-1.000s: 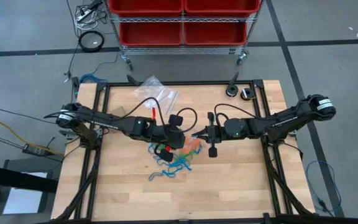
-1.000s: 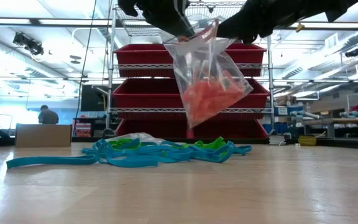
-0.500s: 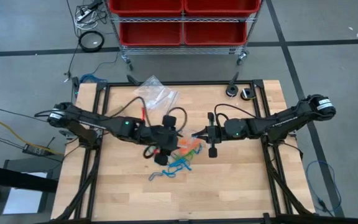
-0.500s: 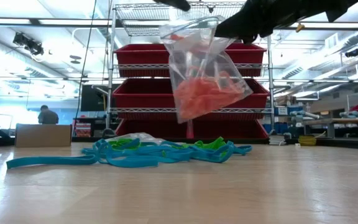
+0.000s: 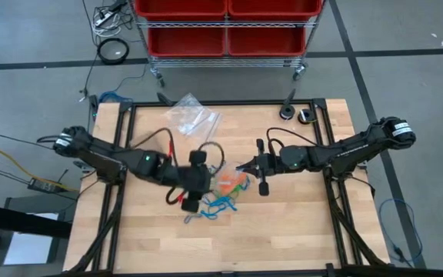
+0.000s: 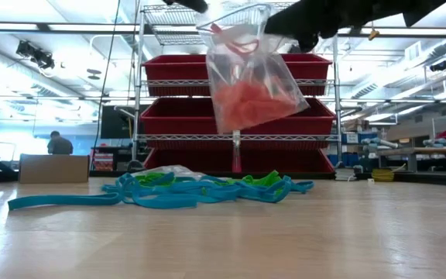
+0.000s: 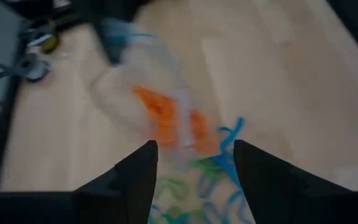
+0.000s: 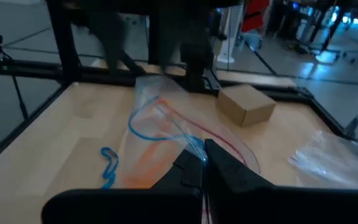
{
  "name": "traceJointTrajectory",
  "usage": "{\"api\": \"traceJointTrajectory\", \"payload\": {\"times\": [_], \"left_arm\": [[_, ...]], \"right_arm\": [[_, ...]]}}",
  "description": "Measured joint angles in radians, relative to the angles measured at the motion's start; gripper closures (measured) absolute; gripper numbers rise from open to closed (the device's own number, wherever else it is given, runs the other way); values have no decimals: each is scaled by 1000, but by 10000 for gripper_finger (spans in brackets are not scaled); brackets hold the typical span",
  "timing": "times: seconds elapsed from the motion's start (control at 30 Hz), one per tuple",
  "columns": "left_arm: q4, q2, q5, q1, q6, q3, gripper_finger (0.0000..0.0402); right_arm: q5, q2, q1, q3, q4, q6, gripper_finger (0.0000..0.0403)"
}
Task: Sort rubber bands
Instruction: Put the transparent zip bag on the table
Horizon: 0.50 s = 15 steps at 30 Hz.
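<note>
A clear plastic bag (image 6: pixel 246 77) with orange rubber bands in its bottom hangs above the table's middle, with my right gripper (image 5: pixel 241 167) shut on its top. Beneath and just near of it, blue and green rubber bands (image 5: pixel 215 203) lie tangled on the wood; the low view shows them (image 6: pixel 169 188) flat on the table. My left gripper (image 5: pixel 204 183) hovers open to the left of the bag and touches nothing. In its own wrist view, the bag (image 7: pixel 166 115) and the loose bands (image 7: pixel 219 165) lie ahead of its spread fingers. My right gripper pinches the bag's top edge (image 8: pixel 188 144) between its two shut fingers, coming in nearly level from the table's right. The bag hangs below the fingers, lifted clear of the table, with its mouth (image 6: pixel 235 17) gaping and tilted toward the left.
More clear bags (image 5: pixel 193 115) lie at the table's far side. Two small round objects (image 5: pixel 295 114) sit at the far right corner. A rack of red bins (image 5: pixel 225 27) stands beyond the far edge. Bare wood lies toward the near edge.
My left gripper has opened and let go of the bag's left top edge. It has then drawn back toward the table's left and near edges and risen a little. The bag now hangs from my right gripper alone and has swung slightly higher.
</note>
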Motion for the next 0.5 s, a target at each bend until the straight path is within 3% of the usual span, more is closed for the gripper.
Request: {"api": "traceJointTrajectory", "payload": {"times": [0.27,0.5], "left_arm": [[143,0,-31,-94,-128,-158,183],[349,1,-40,-105,-227,-315,183]], "right_arm": [[-205,0,-32,0,8,95,403],[-24,0,-37,0,-50,142,403]]}}
